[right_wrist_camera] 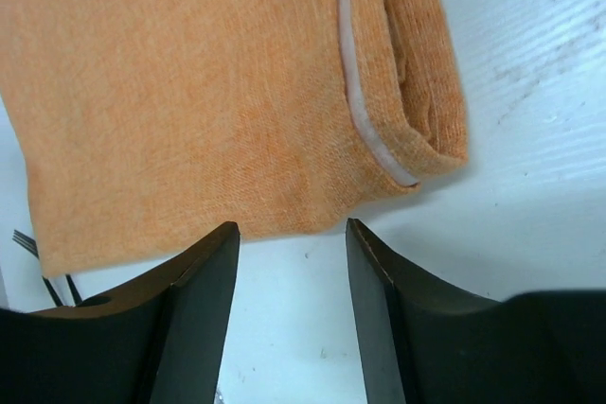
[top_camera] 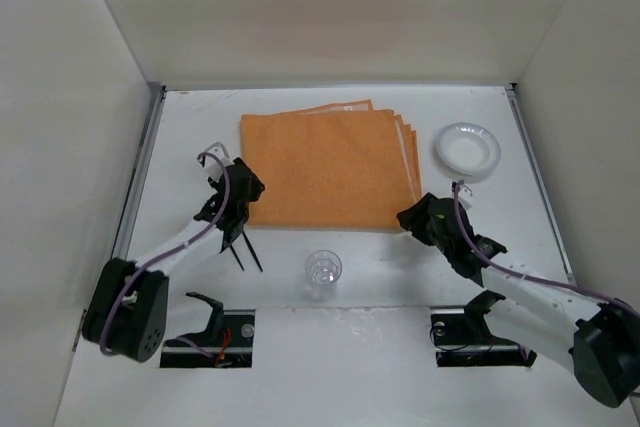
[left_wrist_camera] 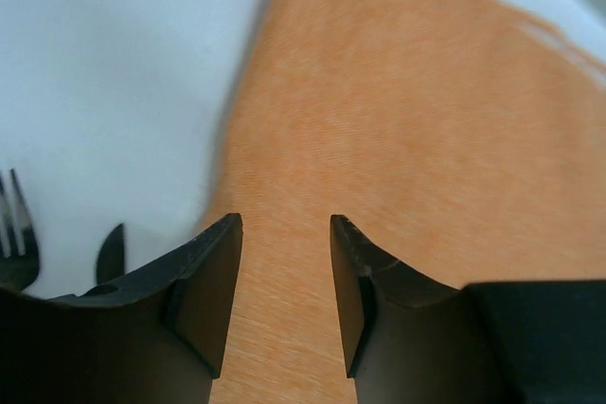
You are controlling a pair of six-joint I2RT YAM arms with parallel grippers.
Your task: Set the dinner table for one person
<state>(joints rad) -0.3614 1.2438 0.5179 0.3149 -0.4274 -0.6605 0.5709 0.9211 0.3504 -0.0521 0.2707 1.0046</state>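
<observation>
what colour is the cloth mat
The cloth mat is orange, with a pale strip at its folded edge; best in the right wrist view.

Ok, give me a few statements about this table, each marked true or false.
The mat lies on the table. True.
The glass stands on the mat. False: it stands on bare table, nearer the arms.
The bowl sits right of the mat. True.
The right tool grips the mat. False: it is open and empty.
The cutlery lies in the bowl. False: it lies on the table, left of the glass.
</observation>
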